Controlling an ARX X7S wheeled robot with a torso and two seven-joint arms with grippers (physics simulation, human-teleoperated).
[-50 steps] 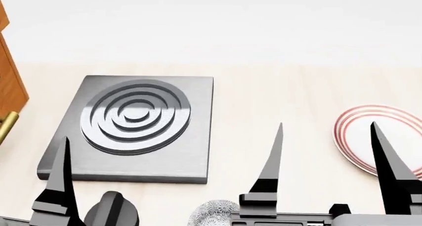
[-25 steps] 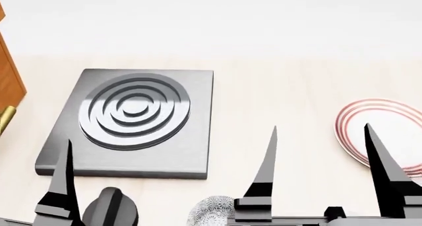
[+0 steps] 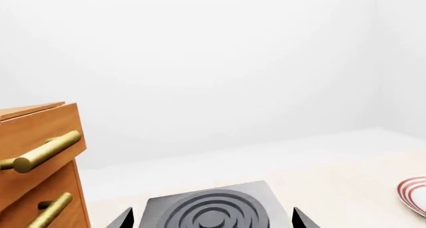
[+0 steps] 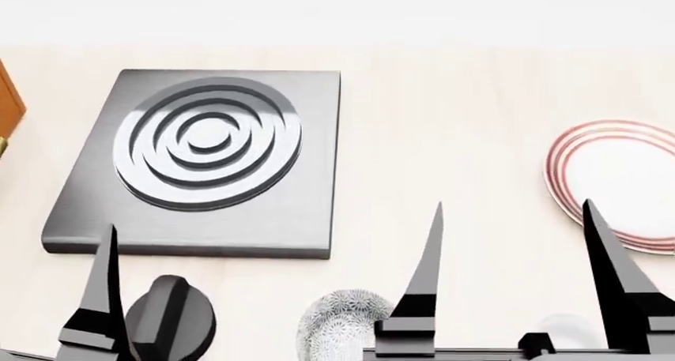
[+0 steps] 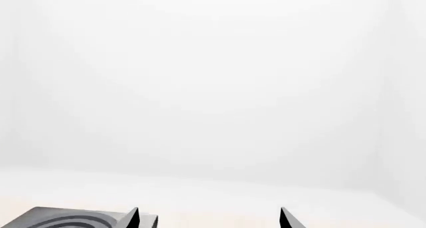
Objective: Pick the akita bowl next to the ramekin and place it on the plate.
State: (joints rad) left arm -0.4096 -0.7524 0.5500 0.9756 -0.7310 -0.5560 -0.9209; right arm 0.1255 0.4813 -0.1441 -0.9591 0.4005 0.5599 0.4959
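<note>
**Both grippers spread and empty, bowl low at the near edge**

The right gripper (image 4: 517, 258) hangs with its fingers wide apart, holding nothing; that spread suits straddling a round rim. The left gripper (image 4: 106, 290) shows one finger clearly here, but its wrist view shows both tips well apart. The patterned bowl (image 4: 343, 321) sits at the near edge, just beside the right gripper's inner finger. A pale shape (image 4: 567, 329), possibly the ramekin, peeks nearby. The plate (image 4: 617, 179) lies further right, cut by the frame, with bare counter between. The burner slab (image 4: 201, 159) is well clear.
</note>
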